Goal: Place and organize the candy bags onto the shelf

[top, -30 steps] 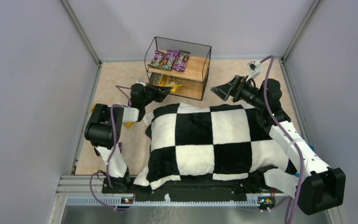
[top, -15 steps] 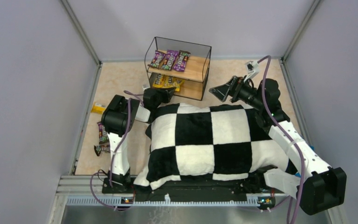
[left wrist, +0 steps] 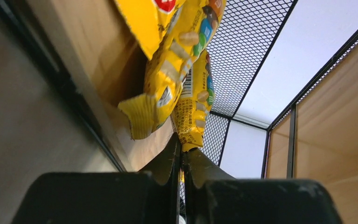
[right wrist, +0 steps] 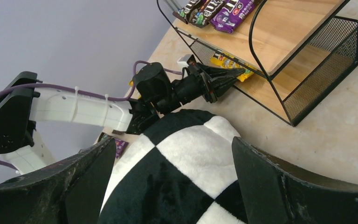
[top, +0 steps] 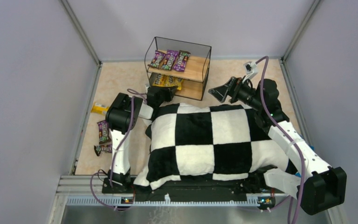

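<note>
Yellow candy bag (left wrist: 193, 107) pinched by left gripper (left wrist: 182, 161) inside the shelf (top: 196, 70).

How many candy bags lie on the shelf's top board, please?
3, side by side on the left of the top board: left bag, middle bag, right bag. None seems hidden there.

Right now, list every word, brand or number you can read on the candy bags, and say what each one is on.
"m": large white lettering on the purple candy bag on the shelf's top board; the rest of the logo is cut off by the frame edge.
Yellow candy bag, left wrist view: barcode and fine print, too small to read.
Loose candy bags, top view: print too small to read.
</note>
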You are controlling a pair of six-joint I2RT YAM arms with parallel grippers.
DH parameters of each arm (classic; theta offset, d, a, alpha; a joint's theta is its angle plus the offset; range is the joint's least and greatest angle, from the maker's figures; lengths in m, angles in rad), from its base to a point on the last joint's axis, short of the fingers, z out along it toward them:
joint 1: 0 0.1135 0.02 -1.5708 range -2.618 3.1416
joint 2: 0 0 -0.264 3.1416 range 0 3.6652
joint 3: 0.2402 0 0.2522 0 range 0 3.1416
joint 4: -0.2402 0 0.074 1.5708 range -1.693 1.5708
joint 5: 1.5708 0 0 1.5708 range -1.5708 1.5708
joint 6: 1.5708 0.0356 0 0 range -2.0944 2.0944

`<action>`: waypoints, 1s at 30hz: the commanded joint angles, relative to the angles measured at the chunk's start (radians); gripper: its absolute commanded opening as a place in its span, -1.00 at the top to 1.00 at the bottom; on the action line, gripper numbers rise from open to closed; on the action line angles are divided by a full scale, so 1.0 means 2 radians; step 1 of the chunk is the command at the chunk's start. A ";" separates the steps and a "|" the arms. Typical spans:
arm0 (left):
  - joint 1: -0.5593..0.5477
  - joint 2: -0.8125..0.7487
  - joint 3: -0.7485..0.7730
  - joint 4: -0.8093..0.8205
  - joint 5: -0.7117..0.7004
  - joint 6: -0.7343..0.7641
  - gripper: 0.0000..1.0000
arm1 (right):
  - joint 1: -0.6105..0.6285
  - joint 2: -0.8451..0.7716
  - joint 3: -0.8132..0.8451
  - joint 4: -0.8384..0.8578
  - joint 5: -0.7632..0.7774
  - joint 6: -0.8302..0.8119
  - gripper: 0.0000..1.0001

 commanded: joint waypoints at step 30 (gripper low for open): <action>0.041 -0.163 -0.117 -0.003 0.177 0.171 -0.28 | 0.023 -0.023 0.014 0.001 0.020 -0.034 -0.88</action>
